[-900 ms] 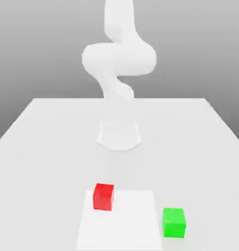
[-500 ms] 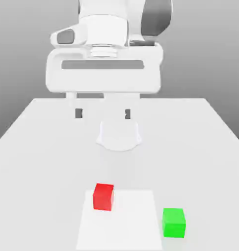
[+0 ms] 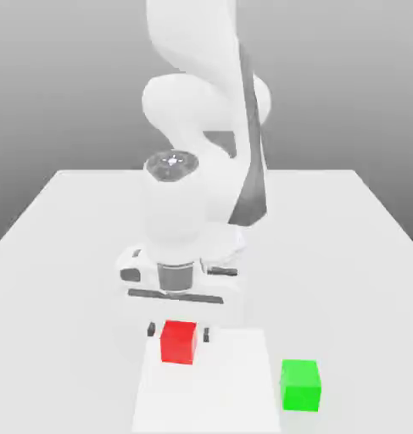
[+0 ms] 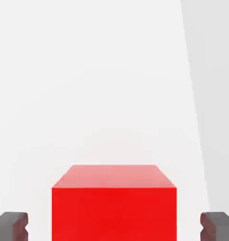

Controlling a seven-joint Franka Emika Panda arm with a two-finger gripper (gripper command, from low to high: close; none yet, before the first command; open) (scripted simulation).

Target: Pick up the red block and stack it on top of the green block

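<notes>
Two fingers (image 3: 178,331) apart, red blk (image 3: 178,342) between; white sq. (image 3: 218,390) on pale tbl. (image 3: 345,280), gray bkgd. behind.

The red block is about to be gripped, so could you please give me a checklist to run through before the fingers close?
- Gripper open: ok, fingertips wide apart.
- Red block between the fingers: ok, one on each side, with gaps.
- Fingers low enough for a firm grip: cannot tell.
- Red block upright on the white sheet: ok.
- Green block clear of the fingers: ok, off to the exterior view's right.
- Top of green block free for stacking: ok, nothing on it.
</notes>
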